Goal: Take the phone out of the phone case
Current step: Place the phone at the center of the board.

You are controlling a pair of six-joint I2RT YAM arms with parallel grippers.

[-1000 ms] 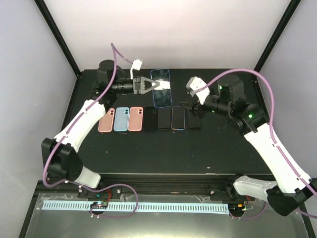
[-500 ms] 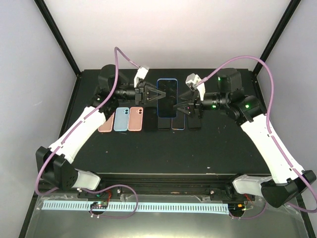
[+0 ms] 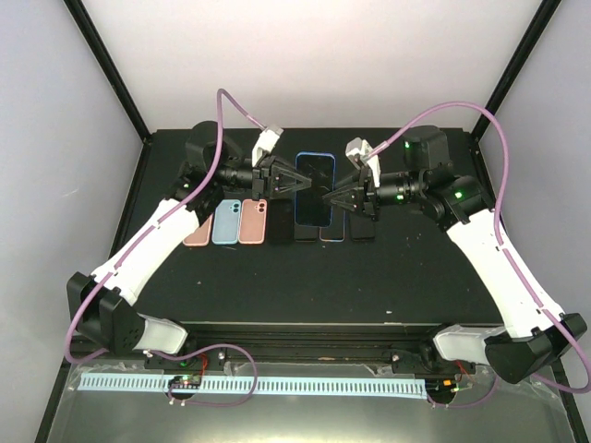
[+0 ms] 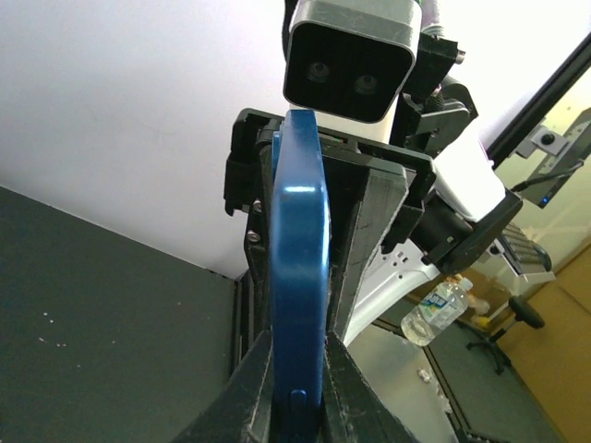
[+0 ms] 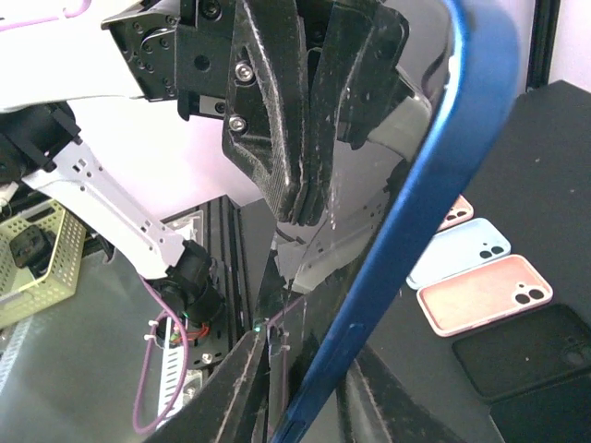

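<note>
The phone (image 3: 315, 187) is up off the table (image 3: 369, 286), held in the air in the upper middle of the overhead view, between the two arms. It sits inside its blue case (image 4: 297, 268); the blue rim runs all round the dark screen, which faces up toward the overhead camera.

The left gripper (image 3: 283, 177) reaches in from the left and is clamped on the left long edge of the blue case. In the left wrist view the two fingers (image 4: 247, 392) rise from the bottom of the frame and press on either side of the blue edge, which stands upright through the centre.

The right gripper (image 3: 338, 197) comes in from the right at the opposite long edge. Its fingers (image 5: 242, 374) straddle the blue edge, one on each face. Whether they already pinch the case or stand just off it, I cannot tell.

On the table under the phone lies a row of cases. From the left of the overhead frame these are a pale pink case (image 3: 196, 231) partly under the left arm, a light blue case (image 3: 225, 221) and a salmon case (image 3: 252, 221), side by side. Several dark cases (image 3: 280, 223) follow to the right, some partly hidden by the phone and the right gripper.

A purple cable (image 3: 222, 115) loops over each arm.
</note>
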